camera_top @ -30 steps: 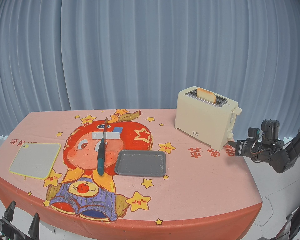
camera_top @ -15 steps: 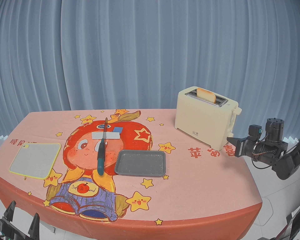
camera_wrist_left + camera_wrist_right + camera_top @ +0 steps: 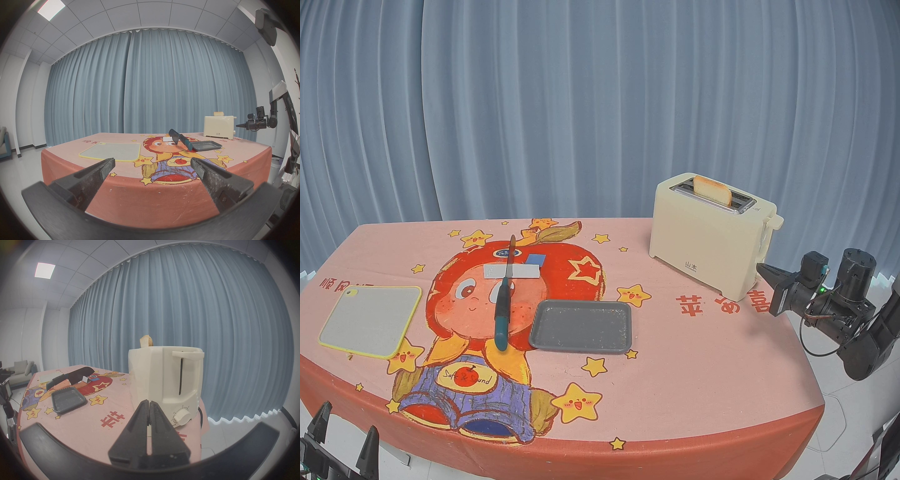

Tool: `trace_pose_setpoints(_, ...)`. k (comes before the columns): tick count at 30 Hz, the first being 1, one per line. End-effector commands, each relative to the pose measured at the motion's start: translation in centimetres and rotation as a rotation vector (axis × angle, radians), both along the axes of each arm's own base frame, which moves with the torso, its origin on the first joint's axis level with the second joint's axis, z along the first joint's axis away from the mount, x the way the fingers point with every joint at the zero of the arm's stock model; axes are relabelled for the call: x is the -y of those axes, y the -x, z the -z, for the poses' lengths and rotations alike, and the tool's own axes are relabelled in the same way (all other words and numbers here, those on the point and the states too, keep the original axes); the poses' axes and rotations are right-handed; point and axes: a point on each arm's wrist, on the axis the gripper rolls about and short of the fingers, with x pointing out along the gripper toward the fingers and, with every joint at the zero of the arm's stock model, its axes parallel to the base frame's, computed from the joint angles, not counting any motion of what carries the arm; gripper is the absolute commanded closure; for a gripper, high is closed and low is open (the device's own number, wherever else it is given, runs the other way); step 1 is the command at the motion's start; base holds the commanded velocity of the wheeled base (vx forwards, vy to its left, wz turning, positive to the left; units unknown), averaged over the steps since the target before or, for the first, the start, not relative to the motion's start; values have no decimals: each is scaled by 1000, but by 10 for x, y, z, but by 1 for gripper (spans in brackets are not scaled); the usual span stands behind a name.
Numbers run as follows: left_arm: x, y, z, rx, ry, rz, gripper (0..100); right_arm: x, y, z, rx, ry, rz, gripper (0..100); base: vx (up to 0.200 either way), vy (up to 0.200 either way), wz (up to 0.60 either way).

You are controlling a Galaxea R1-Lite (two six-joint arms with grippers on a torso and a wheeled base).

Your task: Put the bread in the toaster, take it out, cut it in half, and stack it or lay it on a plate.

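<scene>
Before a pleated blue curtain, a cartoon-print table carries a cream toaster at its far right. The bread stands upright in the front slot, long edge along it, lower part hidden. The right gripper, pressed together, points at the toaster's lever end. The left gripper gapes wide off the near-left edge.

Tabletop is draped in pink cartoon cloth; cutting board, knife, grey tray and toaster are laid on it.
</scene>
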Motion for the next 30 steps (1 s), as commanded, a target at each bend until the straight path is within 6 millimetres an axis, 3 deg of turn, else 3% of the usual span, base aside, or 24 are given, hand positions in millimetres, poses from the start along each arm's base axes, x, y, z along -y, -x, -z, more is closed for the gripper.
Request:
trace_pose_setpoints(1,0,-1,5,-16,0,0,0,0,-2,5,-16,4,1,100,0,0,0)
trace_pose_setpoints(8,0,-1,5,-19,0,1,0,1,-5,-1,11,-5,10,100,0,0,0)
trace_pose_setpoints(18,0,-1,5,-19,0,0,0,9,-18,-45,178,-65,42,100,0,0,0)
trace_pose_setpoints(30,0,-1,5,-18,0,0,0,21,-30,-55,227,-71,101,100,0,0,0)
